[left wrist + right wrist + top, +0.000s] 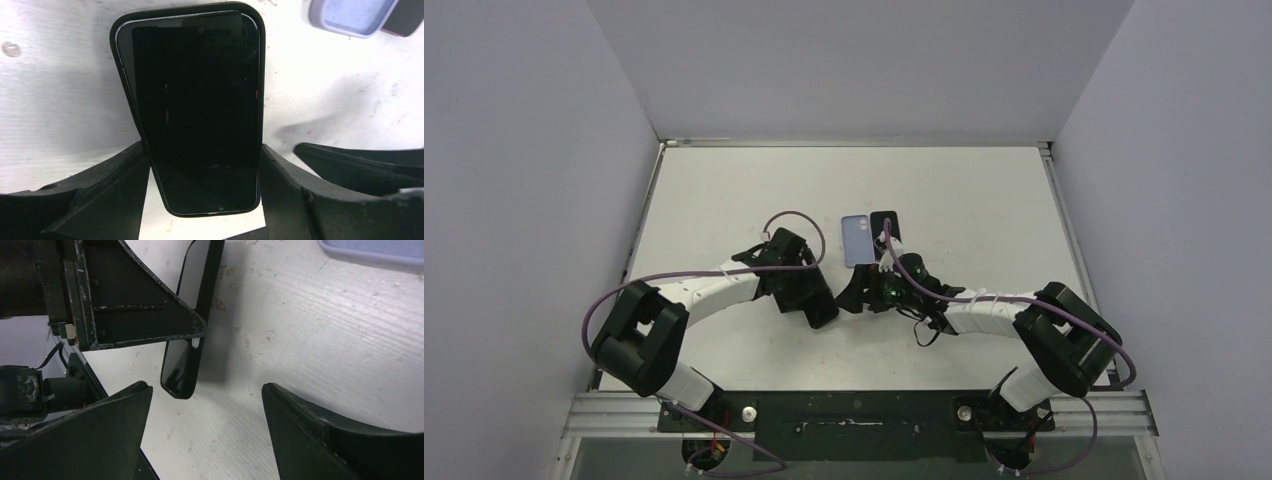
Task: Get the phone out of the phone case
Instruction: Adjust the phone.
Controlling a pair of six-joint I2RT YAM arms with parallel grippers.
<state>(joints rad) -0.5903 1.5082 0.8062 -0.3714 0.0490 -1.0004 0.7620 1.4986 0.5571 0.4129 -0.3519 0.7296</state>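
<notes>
Clamps, with the left claw (202,150), both long sides of the black case (261,75), phone (200,110) seated inside between the fingers (100,190). Seems stiff, light, slick, glass-fronted; calls for peeling at a bendy case corner. Leaves the right claw (206,390) gaping, empty, just beside.

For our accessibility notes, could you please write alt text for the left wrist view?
The left hand grips a black phone, screen toward the camera, inside its black case, over a white table. A lilac item lies at top right.
</notes>
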